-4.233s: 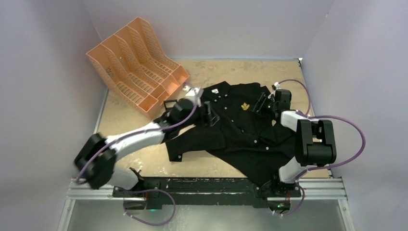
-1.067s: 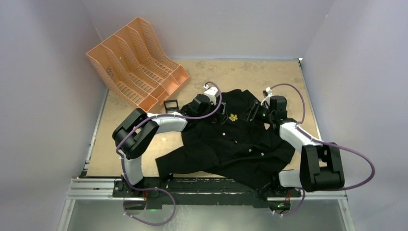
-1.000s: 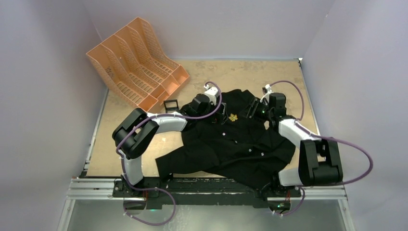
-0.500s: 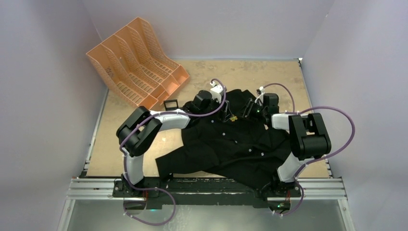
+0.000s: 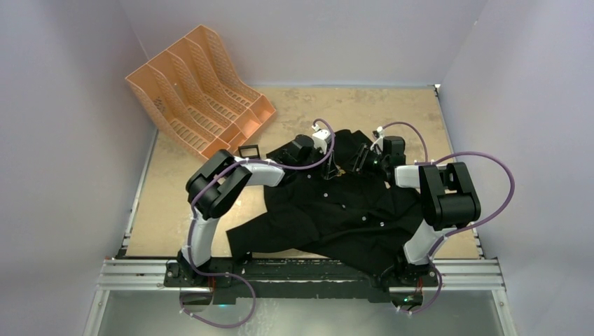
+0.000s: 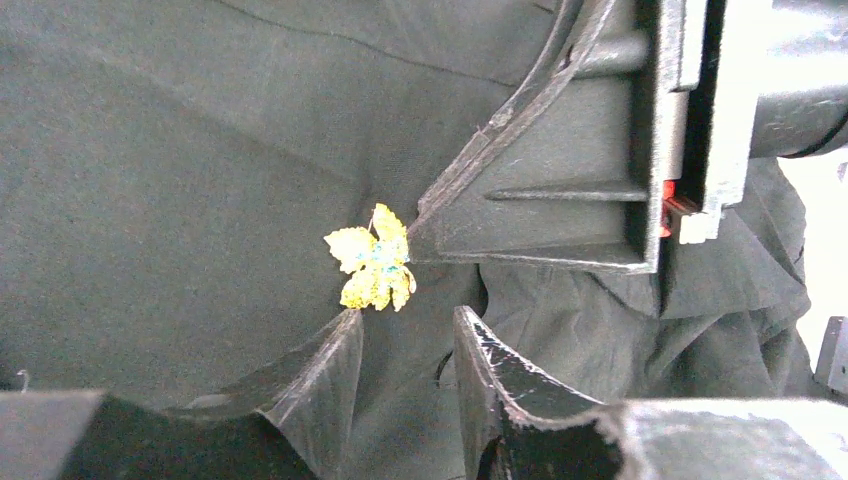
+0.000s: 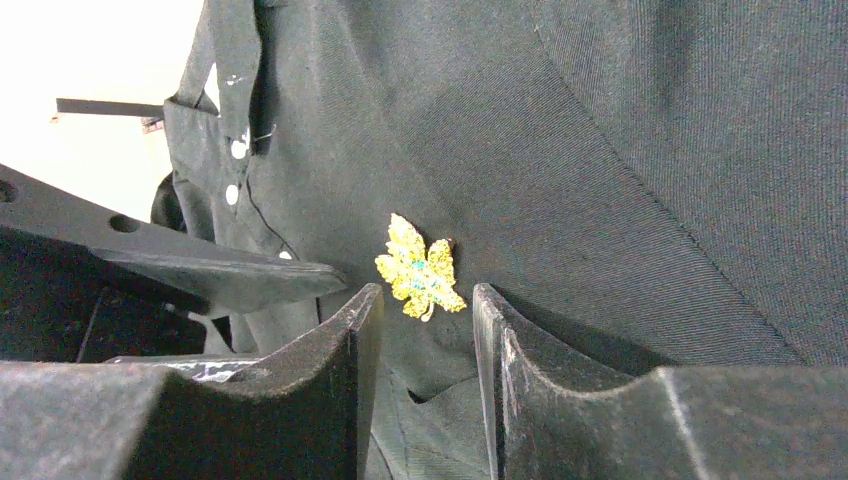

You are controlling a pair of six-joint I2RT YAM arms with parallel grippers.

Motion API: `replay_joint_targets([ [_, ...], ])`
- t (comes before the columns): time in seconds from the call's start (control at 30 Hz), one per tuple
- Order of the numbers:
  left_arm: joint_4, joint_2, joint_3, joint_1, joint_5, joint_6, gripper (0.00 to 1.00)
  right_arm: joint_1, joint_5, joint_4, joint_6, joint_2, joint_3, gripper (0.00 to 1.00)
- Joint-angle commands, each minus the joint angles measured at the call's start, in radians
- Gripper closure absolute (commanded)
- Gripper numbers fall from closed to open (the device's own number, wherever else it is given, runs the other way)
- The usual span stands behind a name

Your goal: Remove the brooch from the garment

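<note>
Item 1, garment (image 5: 350, 213): black shirt spread on the counter (image 5: 392, 105), with an orange file rack (image 5: 199, 84) at the far left. Only the overhead view shows the rack.
Item 2, brooch (image 6: 375, 258): gold leaf on the shirt cloth, clear in both wrist views, a speck overhead.
Item 3, left end effector (image 6: 405, 318): jaws narrowly apart, brooch just beyond the tips, unheld.
Item 4, right end effector (image 7: 427, 292): narrow gap with cloth beyond it; it grips nothing.

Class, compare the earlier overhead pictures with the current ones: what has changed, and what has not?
Both arms swung inward: the left gripper and right gripper now flank the brooch, the left one's jaws narrower. The garment bunched and shifted left. The brooch is still pinned, not gripped; the orange file tray stayed put.
</note>
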Motion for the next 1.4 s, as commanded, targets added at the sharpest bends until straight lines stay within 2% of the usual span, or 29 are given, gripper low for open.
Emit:
replay_joint_targets([
  [0.0, 0.079, 0.031, 0.014, -0.005, 0.029, -0.047, 0.65, 0.002, -0.036, 0.019, -0.017, 0.005, -0.01, 0.59],
  [0.5, 0.148, 0.076, -0.034, 0.01, -0.049, -0.104, 0.76, 0.001, -0.041, 0.027, -0.016, -0.001, -0.028, 0.61],
  [0.7, 0.139, 0.093, -0.029, 0.017, -0.07, -0.105, 0.78, -0.008, -0.031, 0.016, -0.017, -0.004, -0.029, 0.62],
  [0.83, 0.126, 0.107, -0.029, 0.027, -0.071, -0.115, 0.84, -0.03, -0.023, 0.027, -0.015, -0.027, -0.048, 0.62],
  [1.37, 0.188, 0.032, -0.005, 0.035, 0.031, -0.191, 0.81, -0.031, -0.051, 0.045, -0.016, 0.024, -0.041, 0.62],
])
